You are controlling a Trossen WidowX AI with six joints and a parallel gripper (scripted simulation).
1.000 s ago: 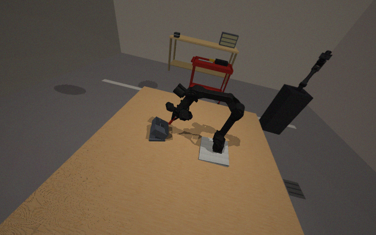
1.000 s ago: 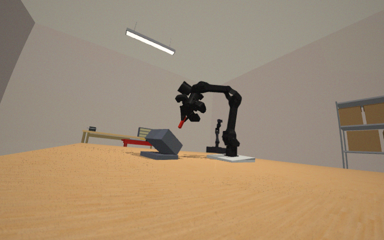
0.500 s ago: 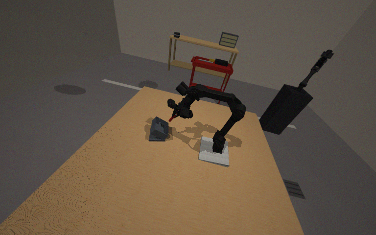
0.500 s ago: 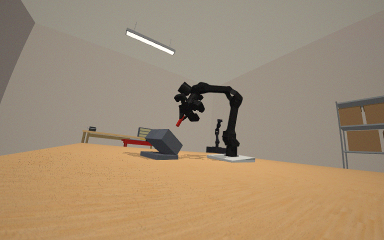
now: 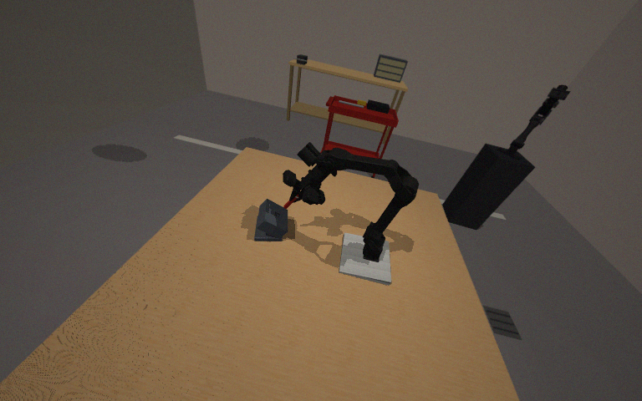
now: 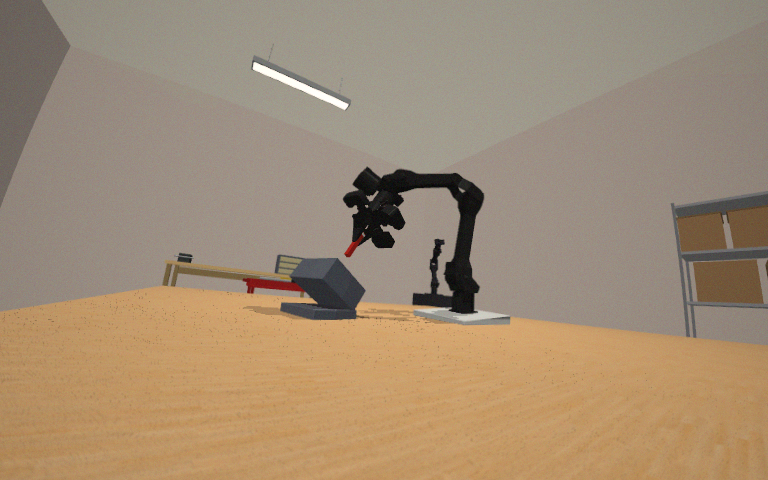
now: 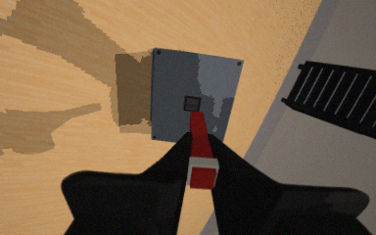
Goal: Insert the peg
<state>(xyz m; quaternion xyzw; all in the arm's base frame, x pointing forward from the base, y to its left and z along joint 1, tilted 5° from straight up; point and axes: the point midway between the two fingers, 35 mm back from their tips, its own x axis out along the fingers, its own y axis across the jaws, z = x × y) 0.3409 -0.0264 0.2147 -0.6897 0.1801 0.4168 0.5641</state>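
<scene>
My gripper (image 5: 294, 195) (image 6: 358, 240) (image 7: 198, 138) is shut on the red square peg (image 5: 289, 202) (image 6: 353, 247) (image 7: 198, 129). The peg is tilted, and its free end points down at the sloped grey panel (image 5: 270, 219) (image 6: 328, 283) (image 7: 171, 93). In the wrist view the peg's tip lies just below the small square hole (image 7: 191, 103) in the middle of the panel's face, lined up with it. In the exterior view the tip hangs a short way above the panel's upper edge, apart from it. The peg's flat sides look parallel to the hole's sides.
The panel stands on a flat grey base (image 6: 317, 310) on the wooden table (image 5: 236, 307). The arm's white base plate (image 5: 366, 266) (image 6: 467, 318) lies to the right of it. The table's edge and a dark floor grate (image 7: 338, 95) show in the wrist view.
</scene>
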